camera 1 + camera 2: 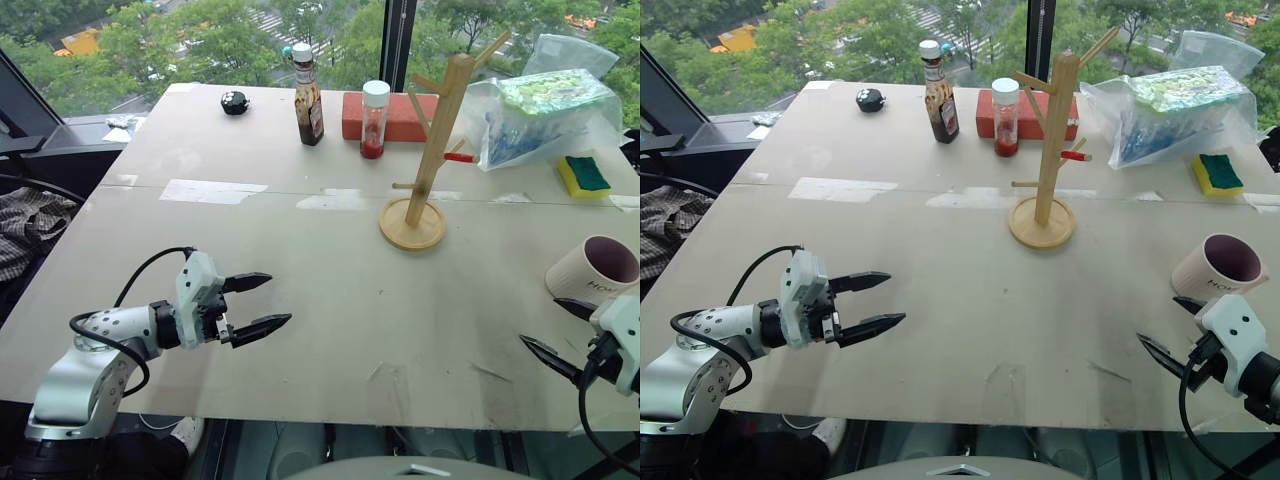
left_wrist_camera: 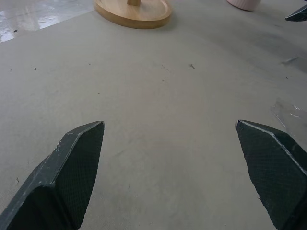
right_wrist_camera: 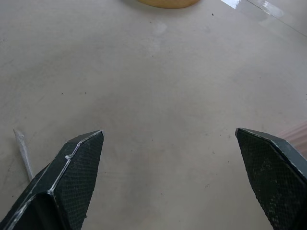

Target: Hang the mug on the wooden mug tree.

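Observation:
The cream-white mug [image 1: 592,268] with a dark maroon inside stands upright on the table near its right edge. My right gripper [image 1: 540,320] hovers open just in front of it and a little to its left, holding nothing. The wooden mug tree [image 1: 432,150] stands on its round base [image 2: 134,12] at the middle right, with red at the tip of one right-hand peg. At the front left, my left gripper [image 1: 280,300] is open and empty above the table, pointing toward the tree. In the left wrist view the mug's bottom [image 2: 244,4] shows beside the base.
A brown sauce bottle [image 1: 308,100], a white-capped clear jar [image 1: 374,120] and a red brick [image 1: 395,115] stand behind the tree. A filled plastic bag [image 1: 540,115] and a yellow-green sponge [image 1: 583,175] lie at the back right. A small black object [image 1: 234,102] sits far back.

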